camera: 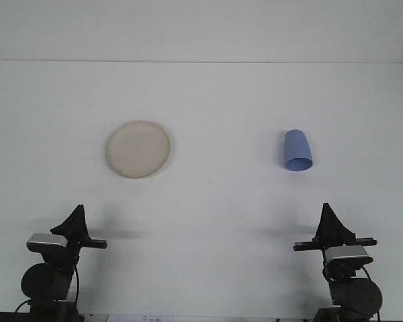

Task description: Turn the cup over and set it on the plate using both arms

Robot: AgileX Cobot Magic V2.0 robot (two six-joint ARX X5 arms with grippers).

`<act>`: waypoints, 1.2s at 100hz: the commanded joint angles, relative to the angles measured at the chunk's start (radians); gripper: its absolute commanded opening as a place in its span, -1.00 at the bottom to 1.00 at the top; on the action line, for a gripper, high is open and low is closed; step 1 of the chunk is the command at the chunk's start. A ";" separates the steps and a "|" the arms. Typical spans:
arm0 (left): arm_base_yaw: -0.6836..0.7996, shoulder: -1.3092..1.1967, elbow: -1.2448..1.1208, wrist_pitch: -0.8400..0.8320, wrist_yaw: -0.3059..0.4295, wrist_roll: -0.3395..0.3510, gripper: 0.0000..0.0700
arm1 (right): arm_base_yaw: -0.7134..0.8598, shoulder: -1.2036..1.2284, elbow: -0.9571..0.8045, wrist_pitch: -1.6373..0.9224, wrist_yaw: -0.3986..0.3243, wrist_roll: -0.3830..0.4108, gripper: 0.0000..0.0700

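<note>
The left tool (pixel 77 221) and right tool (pixel 330 225) wait low, near the table (pixel 215 201) edge; I cannot tell their state; the blue cup (pixel 297 150) sits right, far from the round cream plate (pixel 138 149); it looks light, smooth, hard plastic; grab its sides.

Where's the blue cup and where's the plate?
blue cup (pixel 297 149), front view, middle of its side.
plate (pixel 138 149), front view, bare centre of the dish.
</note>
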 commanded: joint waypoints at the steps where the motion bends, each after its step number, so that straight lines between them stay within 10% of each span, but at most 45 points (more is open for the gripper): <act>1: -0.002 -0.001 -0.018 0.010 0.007 -0.002 -0.96 | -0.002 0.000 -0.002 0.010 0.000 0.010 -1.00; 37: -0.002 -0.001 -0.018 0.010 0.007 -0.002 -0.96 | -0.002 0.017 0.079 -0.032 0.016 0.040 -1.00; 98: -0.002 -0.001 -0.018 0.010 0.007 -0.002 -0.96 | 0.000 0.737 0.796 -0.522 0.048 0.052 -1.00; 106: -0.002 -0.001 -0.018 0.010 0.007 -0.003 -0.96 | 0.000 0.780 0.802 -0.497 0.049 0.051 -0.76; 120: -0.002 -0.001 -0.018 0.010 0.007 -0.002 -0.96 | 0.000 0.866 0.802 -0.492 0.071 0.051 0.33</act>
